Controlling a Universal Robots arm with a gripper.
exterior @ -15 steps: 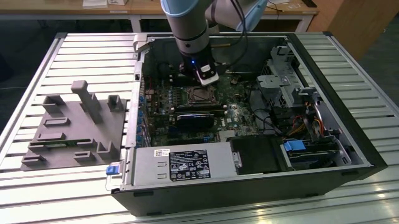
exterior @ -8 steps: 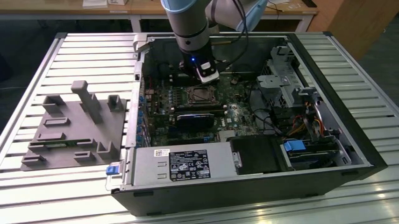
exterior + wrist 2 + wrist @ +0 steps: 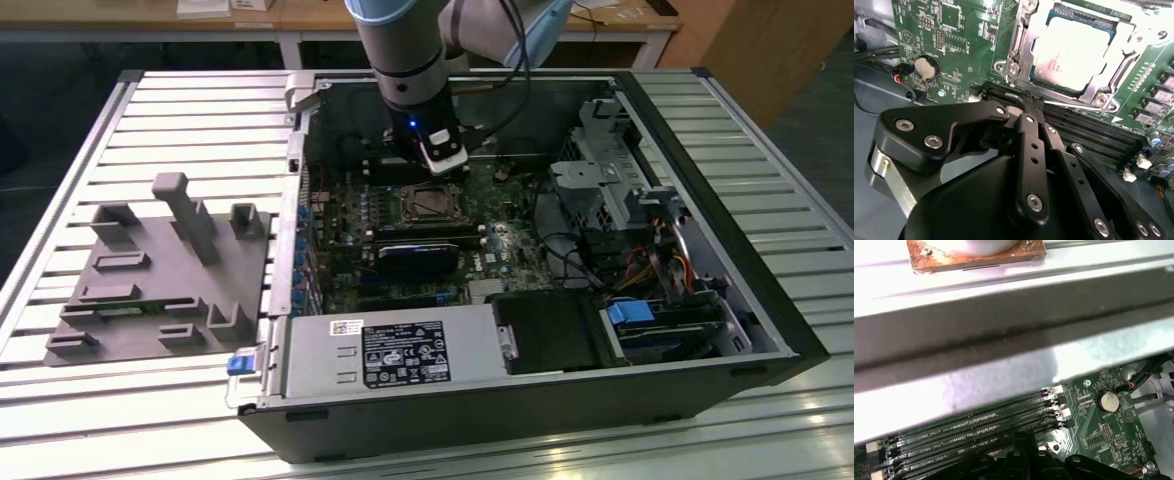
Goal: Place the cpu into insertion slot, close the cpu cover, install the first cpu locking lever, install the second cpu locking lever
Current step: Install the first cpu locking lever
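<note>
Sitting in the insertion slot (image 3: 430, 203), the cpu (image 3: 1074, 52) shows its silvery top through the window of the cpu cover (image 3: 1021, 37), which appears to lie flat around it. My gripper (image 3: 1026, 104) hangs just beside the slot, over the memory slots (image 3: 1089, 132), fingers pressed together with nothing between them. Those long slots run parallel to the nearest socket edge. Past them, away from the slot, the case wall (image 3: 1004, 320) rises close, leaving little room.

Arm (image 3: 404, 50) reaching down at a slant, hand (image 3: 1027, 105) closed, tips together
</note>
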